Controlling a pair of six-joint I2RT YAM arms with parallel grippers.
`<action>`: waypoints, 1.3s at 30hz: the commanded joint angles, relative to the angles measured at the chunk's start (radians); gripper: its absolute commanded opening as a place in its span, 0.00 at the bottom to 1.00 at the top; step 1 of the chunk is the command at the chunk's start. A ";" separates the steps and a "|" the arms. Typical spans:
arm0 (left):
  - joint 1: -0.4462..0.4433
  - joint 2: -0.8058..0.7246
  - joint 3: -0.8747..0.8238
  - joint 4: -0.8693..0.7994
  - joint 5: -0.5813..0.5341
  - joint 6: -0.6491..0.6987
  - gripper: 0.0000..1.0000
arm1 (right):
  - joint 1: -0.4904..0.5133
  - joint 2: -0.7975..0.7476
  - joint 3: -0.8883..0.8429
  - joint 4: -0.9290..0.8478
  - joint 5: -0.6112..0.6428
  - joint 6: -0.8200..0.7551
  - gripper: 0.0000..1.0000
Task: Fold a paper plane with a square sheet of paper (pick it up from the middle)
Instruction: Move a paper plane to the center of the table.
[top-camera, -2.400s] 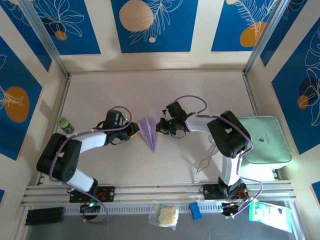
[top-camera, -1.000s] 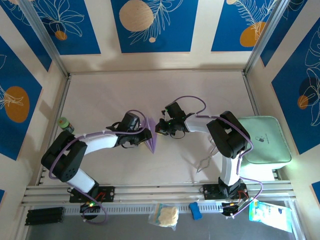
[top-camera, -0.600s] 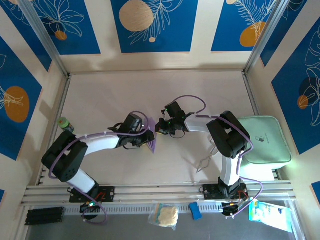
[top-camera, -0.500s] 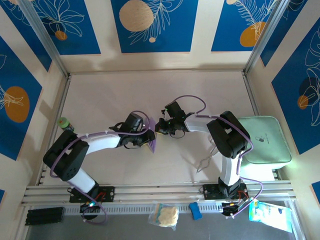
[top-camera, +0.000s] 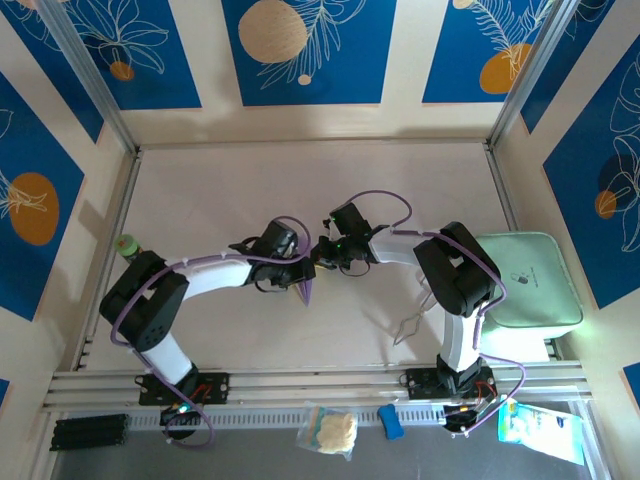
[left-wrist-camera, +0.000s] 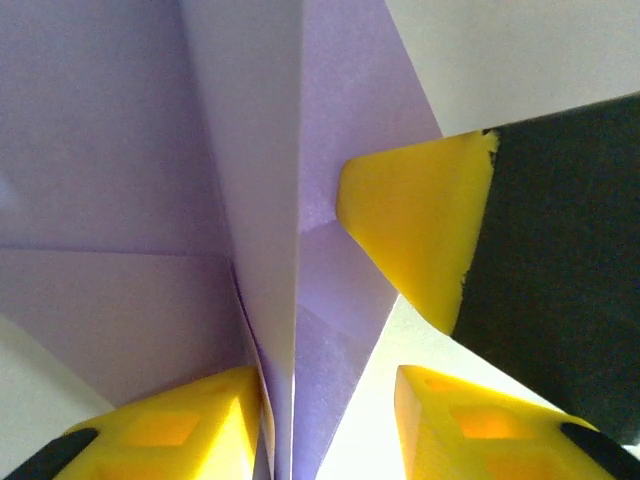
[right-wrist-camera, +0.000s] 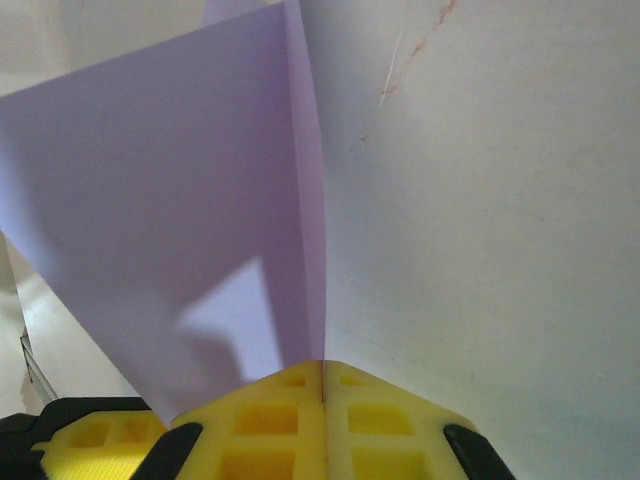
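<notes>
My right gripper (right-wrist-camera: 322, 395) is clenched on the fold of the paper plane (right-wrist-camera: 180, 200), mid-table. My left gripper (left-wrist-camera: 325, 420) stands parted astride its keel, not pinching. Closing off-centre or tugging could skew or tear the crease, and my fingertips (left-wrist-camera: 470, 425), crowded together, could clash. The mint tray (top-camera: 530, 280) sits well apart.

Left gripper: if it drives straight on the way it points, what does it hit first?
The paper plane: its fold stands between the open jaws of the left gripper. Right behind it, depth unclear, is the right gripper, shut on that paper.
</notes>
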 joint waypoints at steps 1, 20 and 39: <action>-0.018 0.015 0.039 -0.087 -0.058 0.051 0.39 | 0.008 -0.016 0.017 -0.016 -0.014 -0.006 0.04; -0.070 0.062 0.146 -0.241 -0.177 0.107 0.33 | 0.008 -0.015 0.018 -0.022 -0.009 -0.006 0.03; -0.075 0.057 0.156 -0.265 -0.224 0.065 0.25 | 0.006 -0.014 0.016 -0.023 -0.007 -0.004 0.04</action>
